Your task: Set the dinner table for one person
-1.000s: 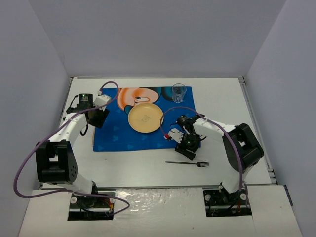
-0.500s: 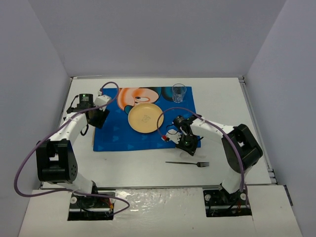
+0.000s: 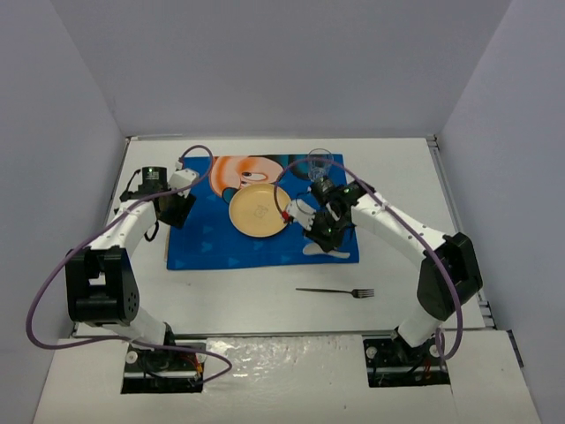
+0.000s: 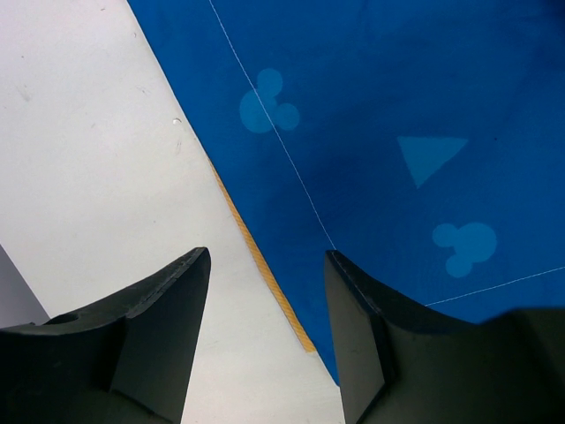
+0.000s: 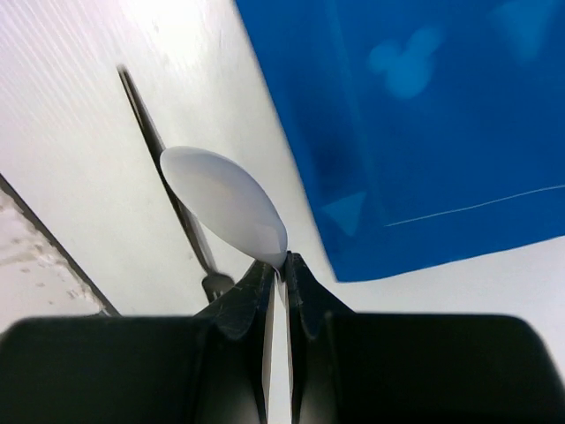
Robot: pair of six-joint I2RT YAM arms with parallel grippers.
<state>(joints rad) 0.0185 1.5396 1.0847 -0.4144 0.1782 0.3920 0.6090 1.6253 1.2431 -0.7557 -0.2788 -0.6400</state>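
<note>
My right gripper (image 5: 275, 261) is shut on the handle of a white spoon (image 5: 225, 208), whose bowl sticks out past the fingertips. In the top view that gripper (image 3: 323, 233) hangs over the right part of the blue placemat (image 3: 212, 243), beside the yellow plate (image 3: 259, 212). The spoon's bowl (image 3: 312, 250) shows just below the gripper. My left gripper (image 4: 265, 256) stands open and empty over the placemat's (image 4: 380, 106) left edge, also seen in the top view (image 3: 177, 210). The white dinner table (image 3: 397, 185) carries everything.
A dark fork (image 3: 335, 291) lies on the table in front of the placemat, and shows under the spoon in the right wrist view (image 5: 163, 172). A clear glass (image 3: 320, 163) stands at the placemat's back right corner. Grey walls close in three sides.
My right gripper has shut on the spoon and carried it up from the table near the fork, back onto the placemat's right side. The left arm has not moved.
</note>
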